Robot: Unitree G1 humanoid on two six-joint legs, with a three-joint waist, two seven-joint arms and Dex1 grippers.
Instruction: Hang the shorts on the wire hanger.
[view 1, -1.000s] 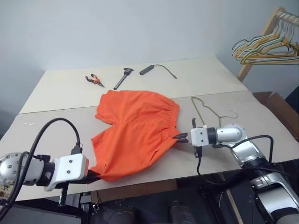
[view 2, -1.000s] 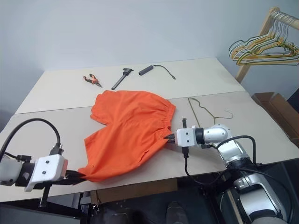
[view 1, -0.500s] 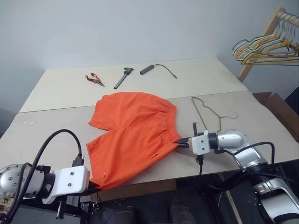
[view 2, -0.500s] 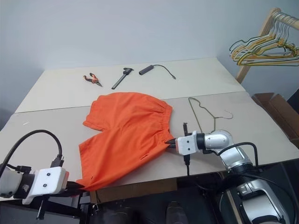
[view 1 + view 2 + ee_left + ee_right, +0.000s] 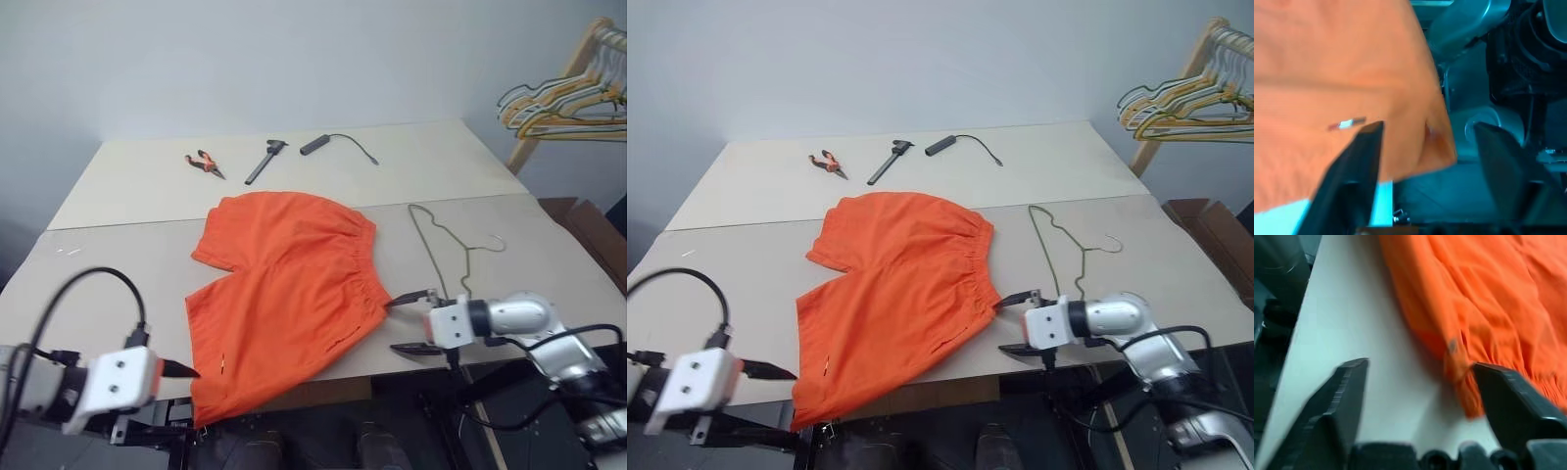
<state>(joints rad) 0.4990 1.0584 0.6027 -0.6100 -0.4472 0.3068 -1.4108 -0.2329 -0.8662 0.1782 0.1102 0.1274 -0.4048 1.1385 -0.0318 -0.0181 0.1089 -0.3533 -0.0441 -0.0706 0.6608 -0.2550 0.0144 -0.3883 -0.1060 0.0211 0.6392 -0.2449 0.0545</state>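
**A:** What have you got on screen?

**B:** I see the shorts [image 5: 286,284] lying flat on the counter [image 5: 118,264], waistband toward the right, with one leg hem hanging over the near edge. The wire hanger [image 5: 443,245] lies on the counter just beside the waistband, apart from the fabric. My right gripper [image 5: 411,321] sits at the waistband corner with its fingers spread wide, holding nothing. My left gripper [image 5: 764,370] is by the overhanging hem, its fingers apart too and empty.

**A:** What worries you from here?

**B:** That overhanging leg. I judge a careless tug could drag the shorts off the edge. The hanger is thin and flat on the counter, so my fingers may slip off the wire or push it away. Threading loose fabric through it could also bunch up.

**A:** Any containers in play?

**B:** None that I see. There are pliers [image 5: 202,164], a dark tool [image 5: 263,162] and a corded handle [image 5: 333,144] at the far side, and a rack of hangers [image 5: 558,98] to the right.
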